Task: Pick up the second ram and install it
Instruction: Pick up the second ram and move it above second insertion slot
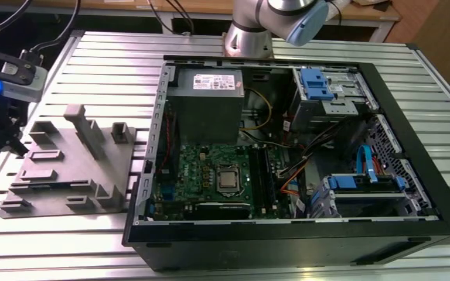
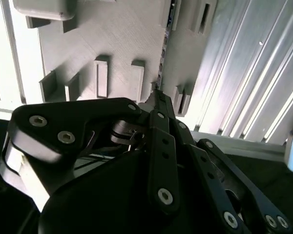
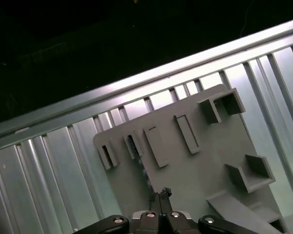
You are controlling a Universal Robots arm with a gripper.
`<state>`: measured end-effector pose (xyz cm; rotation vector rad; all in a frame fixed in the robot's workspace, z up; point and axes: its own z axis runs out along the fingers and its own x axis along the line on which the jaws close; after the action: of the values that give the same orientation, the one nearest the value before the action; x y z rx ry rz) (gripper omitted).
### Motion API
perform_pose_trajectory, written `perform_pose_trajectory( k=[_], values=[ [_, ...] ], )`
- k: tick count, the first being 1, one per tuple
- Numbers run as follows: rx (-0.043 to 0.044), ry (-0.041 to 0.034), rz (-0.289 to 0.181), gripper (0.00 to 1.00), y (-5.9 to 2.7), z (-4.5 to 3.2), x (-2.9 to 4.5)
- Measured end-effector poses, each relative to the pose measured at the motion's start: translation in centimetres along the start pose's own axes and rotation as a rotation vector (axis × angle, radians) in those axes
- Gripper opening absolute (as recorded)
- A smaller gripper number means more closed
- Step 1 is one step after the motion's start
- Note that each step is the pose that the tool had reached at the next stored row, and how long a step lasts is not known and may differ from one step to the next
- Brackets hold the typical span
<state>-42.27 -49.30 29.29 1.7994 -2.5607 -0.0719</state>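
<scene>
Risk: the end effector (image 3: 161, 192) is clenched with nothing visibly between its tips, so going down like this would probably jab the second ram (image 3: 134, 144) on its thin top edge and tilt or chip it. The ram stands on edge in a slot of the grey holder block (image 3: 210, 161), near the worktop (image 1: 92, 52) edge at the exterior view's left, well apart from the PC case (image 1: 303, 234). The wrist points down over the holder, tips in line with the ram; contact can't be told.

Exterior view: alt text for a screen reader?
Open desktop computer case lying on a slatted metal table, green motherboard and grey power supply exposed. At the exterior view's left, a grey holder block with the robot's claw at its edge.
</scene>
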Motion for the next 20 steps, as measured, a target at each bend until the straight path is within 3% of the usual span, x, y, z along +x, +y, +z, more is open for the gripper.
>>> perform_pose_trajectory(
  k=[20],
  values=[
    [-0.0063,0.016,-0.36,0.07,-0.03,0.75,0.01]
  ],
)
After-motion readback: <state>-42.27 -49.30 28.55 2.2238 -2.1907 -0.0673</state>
